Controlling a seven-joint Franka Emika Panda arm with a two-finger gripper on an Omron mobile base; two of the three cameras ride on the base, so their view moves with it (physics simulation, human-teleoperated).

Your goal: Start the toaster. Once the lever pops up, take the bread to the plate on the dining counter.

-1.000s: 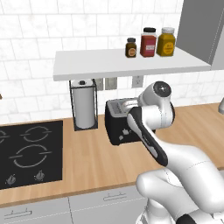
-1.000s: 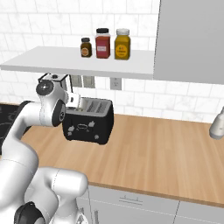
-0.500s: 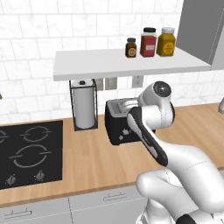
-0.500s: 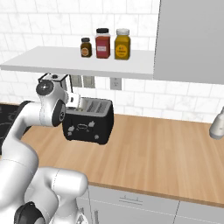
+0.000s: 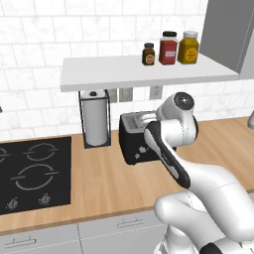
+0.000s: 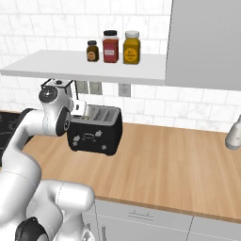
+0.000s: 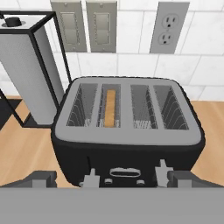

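- A black hob [image 5: 32, 173] sat set into the wood worktop [image 5: 104, 188] at the far left of the left base view, at about 9 o'clock from the toaster.
- A paper-towel roll in a black wire holder [image 7: 26, 65] stood upright just beside the toaster, at its 10 o'clock in the hand view; in the left base view it stood under the left part of the shelf.
- Two light switches [image 7: 85, 26] were fixed on the tiled wall at 12 o'clock above the toaster.
- The toaster [image 7: 127, 127] stood on the worktop against the wall, black with a grey four-slot top.
- The bread [image 7: 110, 108] stood on edge down in the second slot from the left, its tan edge showing.
- The tool [image 7: 127, 177] hovered in front of the toaster's face at 6 o'clock in the hand view, its fingers [image 7: 91, 178] spread wide, gripping nothing and set to either side of the front controls.
- A wall socket [image 7: 169, 27] sat at 1 o'clock from the toaster.
- Three jars [image 6: 112, 47] stood in a row on the white shelf [image 6: 70, 68] above, at 12 o'clock from the toaster in the right base view.
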